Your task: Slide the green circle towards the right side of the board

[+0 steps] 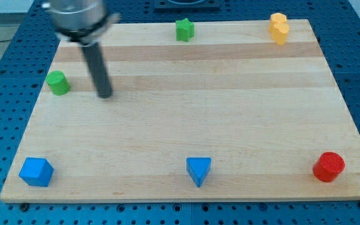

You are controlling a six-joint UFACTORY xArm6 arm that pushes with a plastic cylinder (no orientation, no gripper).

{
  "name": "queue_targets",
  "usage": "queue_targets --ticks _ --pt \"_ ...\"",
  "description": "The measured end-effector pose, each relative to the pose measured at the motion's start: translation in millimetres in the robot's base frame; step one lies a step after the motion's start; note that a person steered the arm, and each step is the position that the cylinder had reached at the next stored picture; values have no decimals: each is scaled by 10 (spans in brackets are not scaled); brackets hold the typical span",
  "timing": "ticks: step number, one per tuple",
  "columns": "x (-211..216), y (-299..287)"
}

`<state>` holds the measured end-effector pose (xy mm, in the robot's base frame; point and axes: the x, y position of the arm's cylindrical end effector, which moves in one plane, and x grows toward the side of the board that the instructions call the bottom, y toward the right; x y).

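Blue perforated metal surrounds a pale wooden board, which fills most of the view and carries seven small blocks set near its edges. No gripper is fitted, so nothing is clasped or held; the arm ends in a dark rod, and my tip is seen resting on the wood in the upper part of the view's left. The green circle lies near the board's left edge, and my tip is placed to its right, near it but apart from it, with bare wood between them. From that side a push would send the circle towards the view's left and possibly off the edge, so it is judged that the tip must first be carried round to the circle's left flank, where little room is left. A clipped corner during that detour could nudge the circle out of line. An off-centre push could also let the round block roll aside from the rod. Elsewhere, a blue cube sits at the bottom left, a blue triangle at the bottom centre, a red cylinder at the bottom right, a green star at the top centre, and two yellow blocks, one against the other, at the top right.
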<state>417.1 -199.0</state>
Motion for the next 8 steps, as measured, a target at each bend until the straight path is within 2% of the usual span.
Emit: queue_targets --ticks 1,2,4,5,6,8 --pt "51 -788" --pt "49 -1055" --pt "-317 -748" --pt "-528 -856" --pt "-694 -438" --pt "-524 942"
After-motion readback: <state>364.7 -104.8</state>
